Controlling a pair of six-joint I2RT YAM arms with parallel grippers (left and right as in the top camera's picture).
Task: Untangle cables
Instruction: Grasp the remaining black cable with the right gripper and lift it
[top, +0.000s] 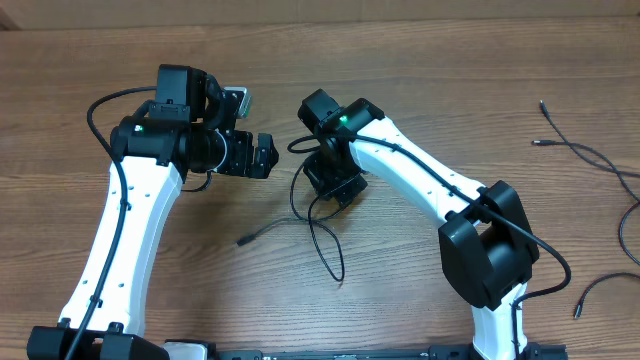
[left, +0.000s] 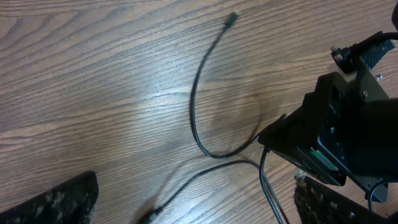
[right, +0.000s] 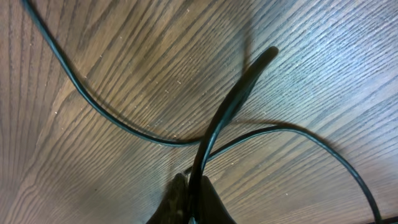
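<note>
Right gripper (right: 189, 198) pinches one cable (right: 233, 102) right where it crosses another strand (right: 155, 140) (left gripper (left: 196, 202) hangs wide, empty), so pulling could drag both or slip.

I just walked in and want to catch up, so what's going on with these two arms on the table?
The right gripper has its fingers pinched on a thin black cable near the middle of the table, and the slack loops across the wood. The left gripper hovers open beside it, holding nothing. A few other cables lie apart at the table's right side.
</note>
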